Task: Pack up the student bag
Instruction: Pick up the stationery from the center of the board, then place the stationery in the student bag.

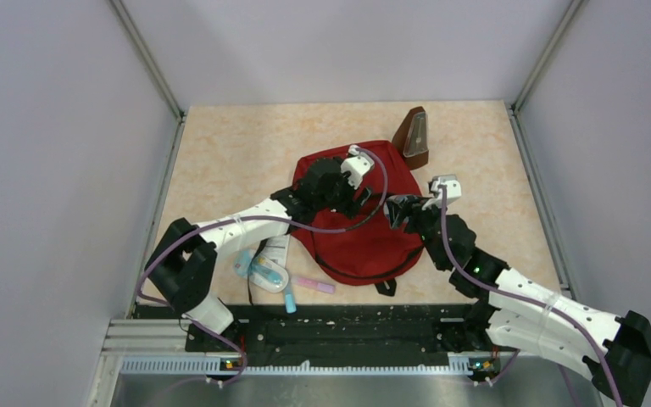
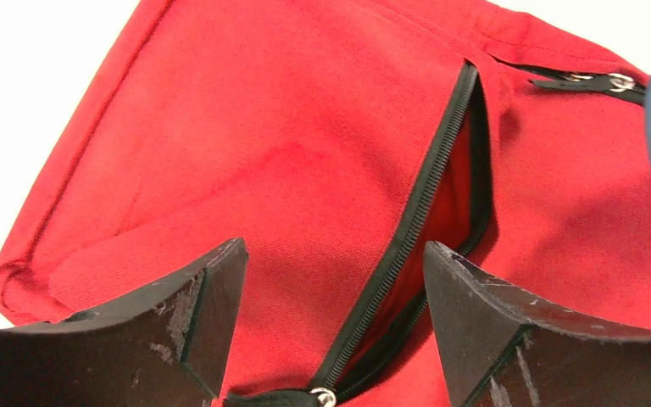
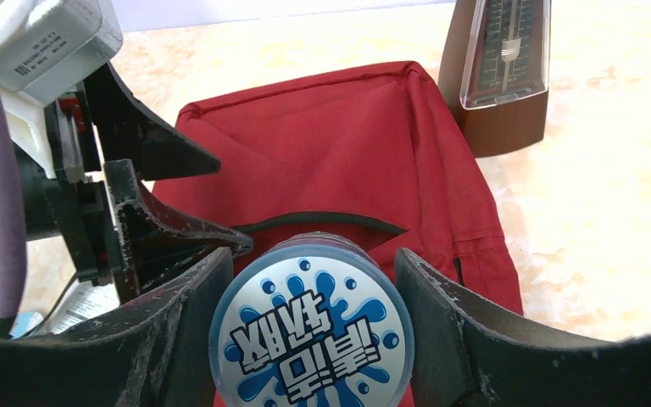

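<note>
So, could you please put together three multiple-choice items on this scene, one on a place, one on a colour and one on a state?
1. Where is the metronome relative to the student bag?
A) inside it
B) on the table by its far right corner
C) underneath it

2. What colours show on the round container held by the right end effector?
A) blue and white
B) green and yellow
C) plain black

3. How is the zipper below the left end effector?
A) fully shut
B) open
C) covered by a book

Answers: 1 B, it stands on the table beside the red fabric; 2 A, blue splashes on white; 3 B, a gap shows between the zipper's two sides.
</note>
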